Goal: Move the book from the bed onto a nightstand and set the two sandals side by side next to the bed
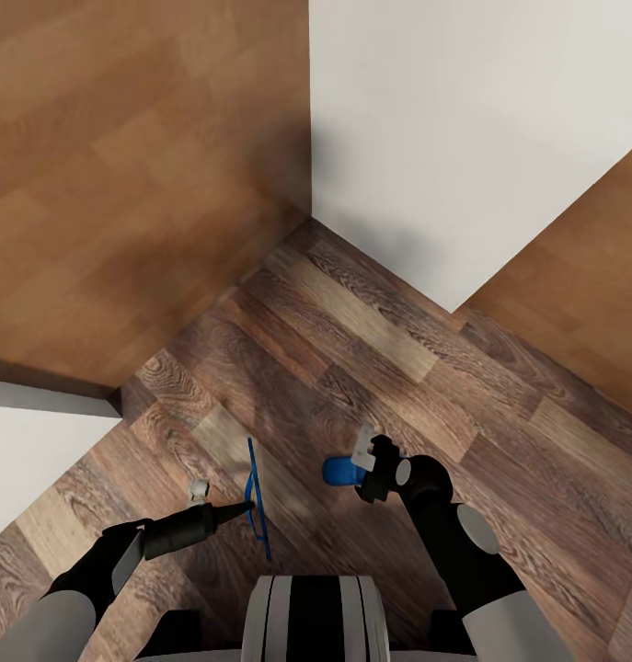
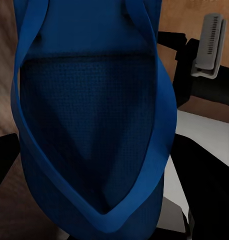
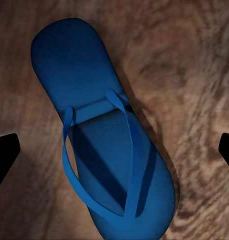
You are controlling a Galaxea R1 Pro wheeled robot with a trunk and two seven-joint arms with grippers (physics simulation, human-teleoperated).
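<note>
One blue sandal [image 1: 255, 495] hangs edge-on above the wood-plank floor, with my left gripper [image 1: 245, 506] shut on it; up close its sole and straps [image 2: 89, 125] take up most of the left wrist view. The second blue sandal [image 3: 102, 130] lies flat on the floor, strap side up. My right gripper [image 1: 363, 464] hovers over it, open, its dark fingertips [image 3: 5, 152] wide apart on either side without touching it. In the head view just the sandal's rounded end [image 1: 338, 472] peeks out beside that gripper. The book, bed and nightstands are out of view.
A white wall [image 1: 463, 138] juts to a corner close ahead on the right. A tall brown wood panel [image 1: 141, 184] stands ahead on the left, with another white wall [image 1: 30, 450] beside it. Plank floor [image 1: 352, 349] runs between them. My trunk [image 1: 311, 616] is at the bottom.
</note>
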